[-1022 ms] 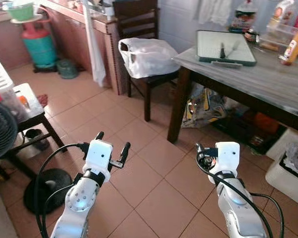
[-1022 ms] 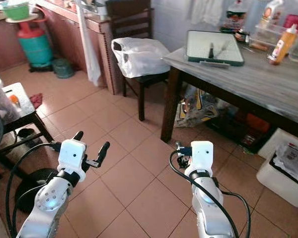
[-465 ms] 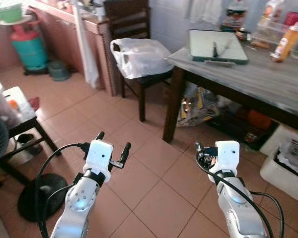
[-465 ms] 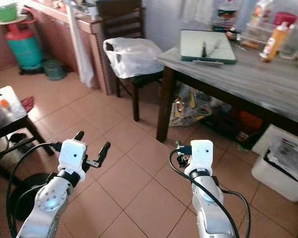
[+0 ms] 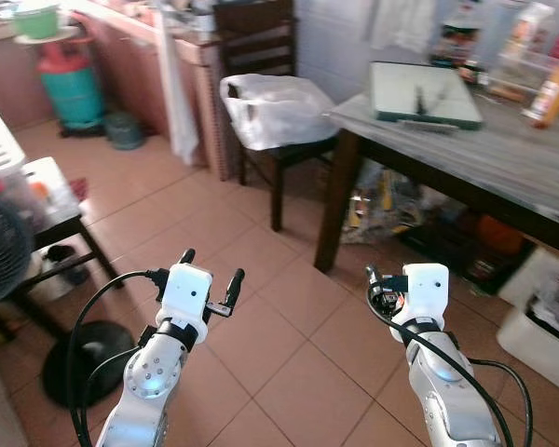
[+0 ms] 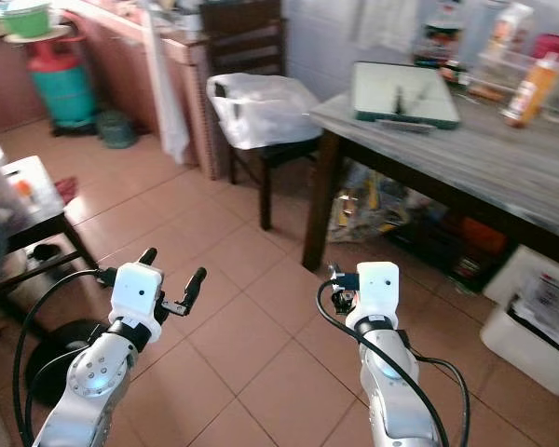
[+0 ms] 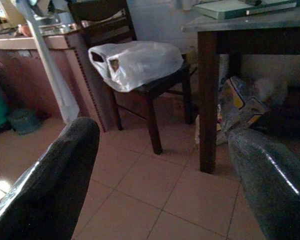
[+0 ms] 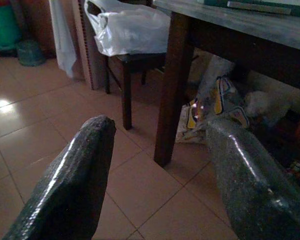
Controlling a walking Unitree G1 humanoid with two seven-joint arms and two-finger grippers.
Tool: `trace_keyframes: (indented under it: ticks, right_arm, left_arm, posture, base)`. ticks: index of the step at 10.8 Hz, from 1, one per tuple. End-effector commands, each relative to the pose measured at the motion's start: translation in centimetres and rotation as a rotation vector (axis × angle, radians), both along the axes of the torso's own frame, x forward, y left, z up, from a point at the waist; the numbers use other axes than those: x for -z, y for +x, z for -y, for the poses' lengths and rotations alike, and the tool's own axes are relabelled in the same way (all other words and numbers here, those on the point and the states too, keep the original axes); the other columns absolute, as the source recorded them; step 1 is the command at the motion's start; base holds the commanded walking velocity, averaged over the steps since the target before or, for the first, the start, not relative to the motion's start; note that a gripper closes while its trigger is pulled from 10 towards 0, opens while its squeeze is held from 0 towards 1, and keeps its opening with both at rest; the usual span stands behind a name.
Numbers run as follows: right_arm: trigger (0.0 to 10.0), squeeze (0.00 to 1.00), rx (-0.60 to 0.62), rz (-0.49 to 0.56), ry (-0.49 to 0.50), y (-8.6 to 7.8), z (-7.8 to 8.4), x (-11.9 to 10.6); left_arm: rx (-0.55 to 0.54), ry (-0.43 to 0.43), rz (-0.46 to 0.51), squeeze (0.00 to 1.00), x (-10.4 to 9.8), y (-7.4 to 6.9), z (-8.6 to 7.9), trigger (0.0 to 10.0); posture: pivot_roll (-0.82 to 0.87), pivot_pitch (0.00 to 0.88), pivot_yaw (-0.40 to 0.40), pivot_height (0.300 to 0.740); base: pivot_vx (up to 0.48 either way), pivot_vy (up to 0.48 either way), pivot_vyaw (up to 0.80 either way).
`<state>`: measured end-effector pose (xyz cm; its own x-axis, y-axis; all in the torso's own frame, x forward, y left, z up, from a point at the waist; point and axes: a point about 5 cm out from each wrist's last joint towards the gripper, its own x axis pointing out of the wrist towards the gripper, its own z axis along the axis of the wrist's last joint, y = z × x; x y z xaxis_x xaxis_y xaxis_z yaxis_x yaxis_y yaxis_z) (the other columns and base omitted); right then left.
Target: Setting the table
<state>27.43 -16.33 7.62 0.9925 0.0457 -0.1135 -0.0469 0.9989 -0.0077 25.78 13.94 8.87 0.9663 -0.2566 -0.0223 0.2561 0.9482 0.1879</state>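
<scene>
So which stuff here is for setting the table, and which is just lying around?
For the job:
- table
- green tray with utensils on it
- left gripper and right gripper, both open and empty

Just lying about:
- white plastic bag on the chair
- gas cylinder
- fan

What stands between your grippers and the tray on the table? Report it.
Nothing visible blocks the way. Open floor lies between the left gripper, the right gripper and the table. The tray sits near the table's corner; the chair with the bag stands left of it.
</scene>
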Motion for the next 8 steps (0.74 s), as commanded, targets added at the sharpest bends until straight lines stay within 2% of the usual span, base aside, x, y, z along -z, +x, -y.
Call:
trace_keyframes:
  ticks: [1,3,8]
  right_arm:
    - [10.0,0.00,-0.002,0.006,-0.006,0.23,0.13,-0.21]
    - [10.0,0.00,0.004,0.006,-0.007,0.15,0.26,-0.15]
    - [10.0,0.00,0.018,0.004,-0.005,0.03,0.38,-0.10]
  left_arm:
    - [0.009,0.002,0.000,0.00,0.06,0.04,0.14,10.0]
    - [0.014,0.001,0.000,0.00,0.08,0.03,0.24,10.0]
    - [0.023,0.002,-0.006,0.00,0.14,0.11,0.34,10.0]
  posture:
    - [0.12,0.000,-0.008,0.740]
    - [0.11,0.000,-0.003,0.740]
    - [0.11,0.000,0.005,0.740]
  base:
    - [0.000,-0.240,0.00]
    - [0.000,-0.292,0.00]
    - [0.000,-0.411,0.00]
